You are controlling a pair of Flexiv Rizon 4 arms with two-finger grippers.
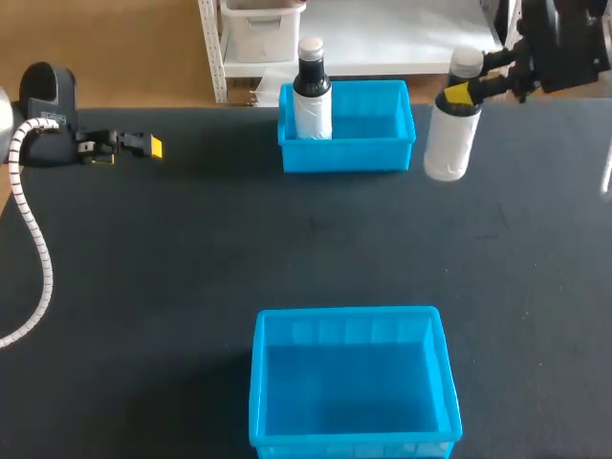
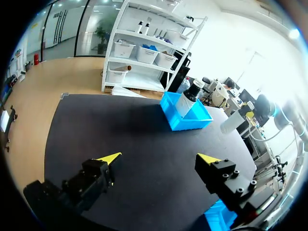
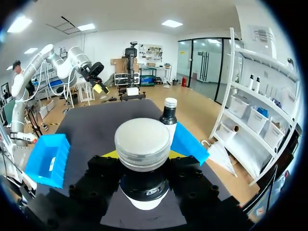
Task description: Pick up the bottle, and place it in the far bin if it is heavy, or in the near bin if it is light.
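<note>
Two bottles: the black-necked bottle (image 1: 312,91) at 12 o'clock, the white bottle (image 1: 452,134) at 1 o'clock. Two blue bins: the far bin (image 1: 349,155) at 12 o'clock, the near bin (image 1: 258,402) at 6 o'clock. Two arms: left arm (image 1: 46,91), right arm (image 1: 564,48)

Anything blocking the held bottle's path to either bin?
Nothing visible. The white bottle in the right gripper is beside the far bin; a dark bottle stands in that bin's left end only. The near bin holds nothing.
</note>
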